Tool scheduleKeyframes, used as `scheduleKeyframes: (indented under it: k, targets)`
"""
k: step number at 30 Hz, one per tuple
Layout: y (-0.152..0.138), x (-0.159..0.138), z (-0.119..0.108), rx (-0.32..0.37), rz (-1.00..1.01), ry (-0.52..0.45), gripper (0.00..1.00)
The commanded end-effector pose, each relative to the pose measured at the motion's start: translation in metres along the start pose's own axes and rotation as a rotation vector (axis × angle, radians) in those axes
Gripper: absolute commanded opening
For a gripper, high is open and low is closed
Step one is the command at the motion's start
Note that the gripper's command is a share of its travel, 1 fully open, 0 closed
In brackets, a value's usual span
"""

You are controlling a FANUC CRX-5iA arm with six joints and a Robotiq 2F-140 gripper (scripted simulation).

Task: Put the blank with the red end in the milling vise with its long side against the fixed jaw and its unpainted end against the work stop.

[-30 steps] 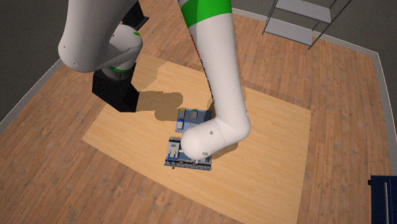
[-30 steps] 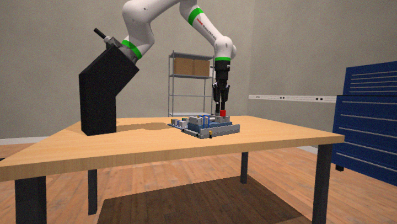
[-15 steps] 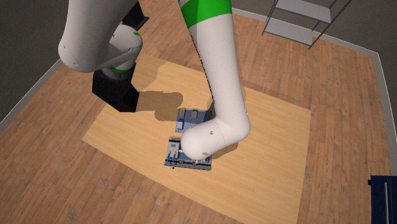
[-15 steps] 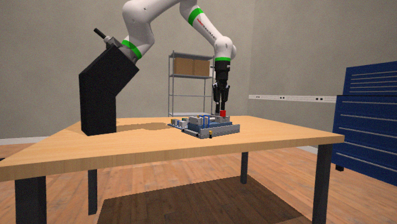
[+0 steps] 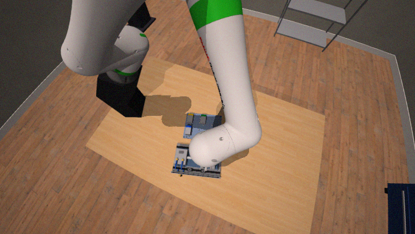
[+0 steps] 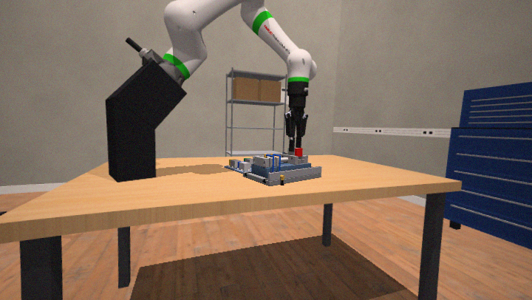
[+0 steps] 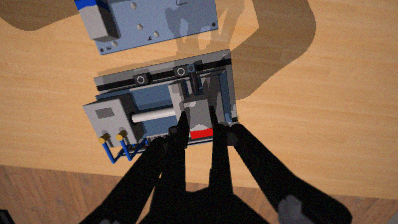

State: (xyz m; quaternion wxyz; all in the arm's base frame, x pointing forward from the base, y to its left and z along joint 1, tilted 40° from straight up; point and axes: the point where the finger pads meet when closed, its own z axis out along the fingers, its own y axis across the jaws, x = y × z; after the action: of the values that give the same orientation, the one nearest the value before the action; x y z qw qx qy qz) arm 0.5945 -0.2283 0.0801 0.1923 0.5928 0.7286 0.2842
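Observation:
My gripper (image 7: pixel 199 116) is shut on the grey blank with the red end (image 7: pixel 199 120) and holds it over the milling vise (image 7: pixel 165 107), between the jaws. In the exterior view the red end (image 6: pixel 298 151) shows just above the vise (image 6: pixel 283 169), below the fingers (image 6: pixel 295 143). The jaw block with the blue hoses (image 7: pixel 107 120) is at the vise's left in the wrist view. I cannot tell whether the blank touches the low bars. The plate (image 7: pixel 150 22) lies beyond the vise with a blue-ended blank (image 7: pixel 95 20) on it. In the top view the arm hides most of the vise (image 5: pixel 196 162).
The plate (image 5: pixel 202 124) holds other blanks, one with a yellow end (image 5: pixel 189 119) and one with a green end (image 5: pixel 203 118). The black robot base (image 6: pixel 137 119) stands at the table's left. A blue tool cabinet (image 6: pixel 491 159) stands to the right, a shelf (image 6: pixel 255 111) behind.

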Motion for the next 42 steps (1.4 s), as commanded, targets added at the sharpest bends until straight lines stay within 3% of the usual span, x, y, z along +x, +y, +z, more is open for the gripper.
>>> scheduleKeyframes:
  k: [1, 42]
  targets:
    - [0.0005, -0.0007, -0.0005, -0.001, 0.000, -0.001, 0.10]
    - [0.0005, -0.0007, 0.0029, -0.001, 0.000, -0.001, 0.10]
